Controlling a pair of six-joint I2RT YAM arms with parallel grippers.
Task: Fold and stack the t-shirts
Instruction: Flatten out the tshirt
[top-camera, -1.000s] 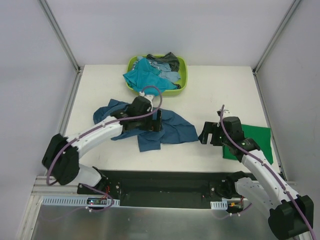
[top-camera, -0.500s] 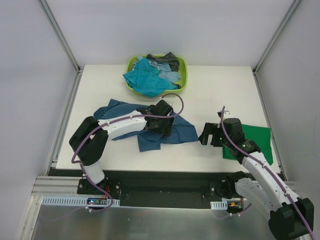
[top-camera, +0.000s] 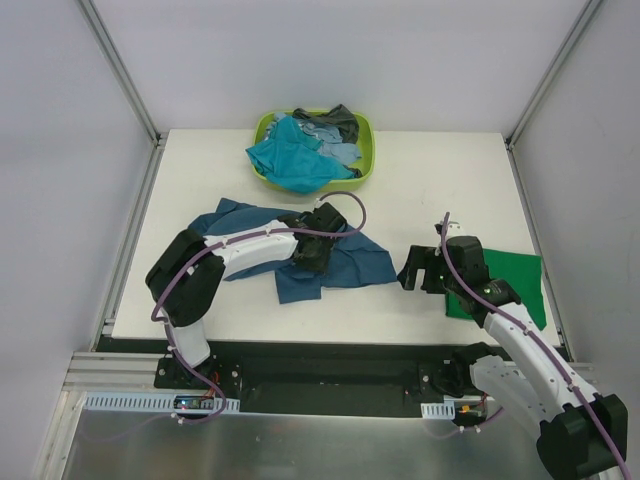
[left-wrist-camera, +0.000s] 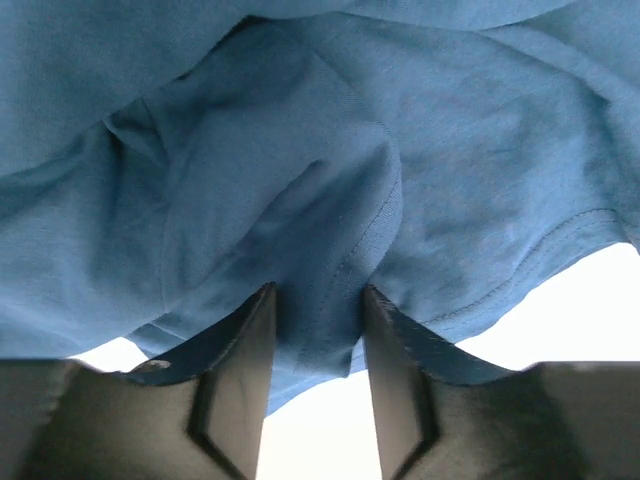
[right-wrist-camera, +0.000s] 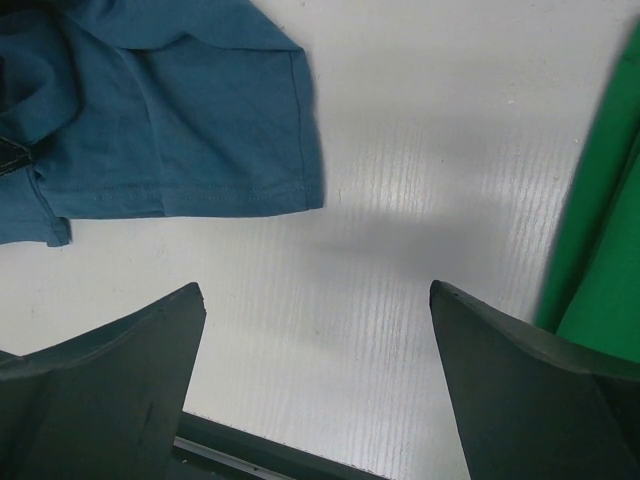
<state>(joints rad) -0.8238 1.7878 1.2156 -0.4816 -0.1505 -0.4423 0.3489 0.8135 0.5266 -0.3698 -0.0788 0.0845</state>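
Left wrist: left end effector (left-wrist-camera: 317, 300), shifted rightward across dark blue shirt (left-wrist-camera: 440, 150), pinches hem fold; pull to spread likely next. Right end effector (right-wrist-camera: 315, 292) spread wide, idle.

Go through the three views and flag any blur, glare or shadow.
Top external: even light, sharp, faint shadows. Left wrist: the dark blue shirt fills the frame, the table blown out white. Right wrist: a soft shadow on the streaky table, its fingers dark and soft-edged.

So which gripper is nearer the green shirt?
Right. The right gripper hangs open just left of the green shirt; the left gripper is farther left, pinching the dark blue shirt.
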